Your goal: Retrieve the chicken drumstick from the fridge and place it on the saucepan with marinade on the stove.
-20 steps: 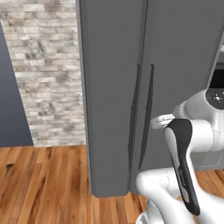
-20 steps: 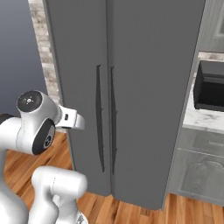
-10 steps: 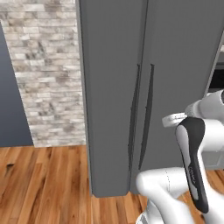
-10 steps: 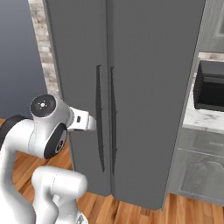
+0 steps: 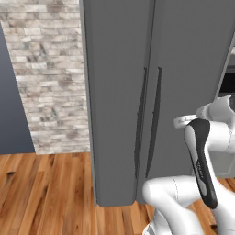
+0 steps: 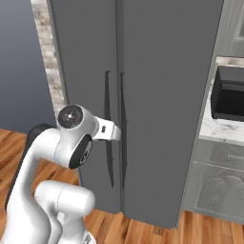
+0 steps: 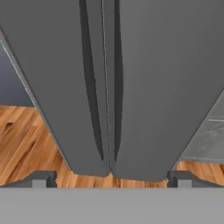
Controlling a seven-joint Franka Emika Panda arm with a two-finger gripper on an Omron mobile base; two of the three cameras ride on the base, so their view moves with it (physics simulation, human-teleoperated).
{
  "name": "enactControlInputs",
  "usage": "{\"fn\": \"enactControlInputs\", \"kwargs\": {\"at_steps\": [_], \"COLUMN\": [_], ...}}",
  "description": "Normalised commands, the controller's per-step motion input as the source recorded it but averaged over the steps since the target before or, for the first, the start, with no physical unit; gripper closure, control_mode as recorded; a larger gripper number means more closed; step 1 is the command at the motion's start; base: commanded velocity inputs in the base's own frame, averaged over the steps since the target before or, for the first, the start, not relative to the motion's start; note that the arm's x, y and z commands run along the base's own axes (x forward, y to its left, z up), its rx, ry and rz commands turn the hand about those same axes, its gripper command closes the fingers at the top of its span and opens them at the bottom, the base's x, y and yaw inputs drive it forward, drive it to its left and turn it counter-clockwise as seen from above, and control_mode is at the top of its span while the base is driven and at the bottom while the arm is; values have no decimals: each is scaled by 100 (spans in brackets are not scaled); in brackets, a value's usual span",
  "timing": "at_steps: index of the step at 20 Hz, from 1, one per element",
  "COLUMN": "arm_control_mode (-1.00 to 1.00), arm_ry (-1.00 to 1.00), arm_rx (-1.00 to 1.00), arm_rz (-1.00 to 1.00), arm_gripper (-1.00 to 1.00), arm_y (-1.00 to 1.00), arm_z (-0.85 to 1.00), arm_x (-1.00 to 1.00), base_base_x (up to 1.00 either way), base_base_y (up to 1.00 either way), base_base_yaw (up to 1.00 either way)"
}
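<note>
Fridge (image 7: 131,78) doors stand shut ahead of me, both of them, so whatever sits inside is hidden. It is a tall dark grey unit with two long, thin, curved handles (image 7: 116,83) running side by side down the seam between the doors. In the hand view my gripper (image 7: 111,179) faces that seam squarely, its two dark fingertips (image 7: 41,178) spread wide, one at each lower corner, with nothing between them and nothing touching them. The fridge is near but apart from the tips. In the left base view my arm (image 5: 202,160) rises at the lower right, in front of the right door. In the right base view my wrist (image 6: 107,129) reaches toward the left handle (image 6: 107,128), close to it; whether it touches I cannot tell. A black microwave (image 6: 228,97) sits on the pale table (image 6: 217,131) to the right. Wooden floor (image 5: 41,188) and a brick wall (image 5: 50,78) lie to the left.
</note>
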Motion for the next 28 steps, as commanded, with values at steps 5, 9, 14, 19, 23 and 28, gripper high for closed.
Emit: {"fn": "enactControlInputs", "kwargs": {"at_steps": [5,9,14,19,23,28], "arm_control_mode": [-100,-100,-100,-100,-100,-100], "arm_ry": [0,2,1,0,3,3], "arm_rx": [0,0,0,0,0,0], "arm_rz": [-11,-10,-2,0,0,0], "arm_gripper": [-100,-100,-100,-100,-100,-100], "arm_y": [-3,0,0,-7,0,0], "arm_z": [-14,-16,-7,-1,-7,-13], "arm_x": [88,79,58,50,67,62], "base_base_x": [0,0,0,0,0,0], "base_base_y": [0,0,0,0,0,0], "base_base_yaw": [0,0,0,0,0,0]}}
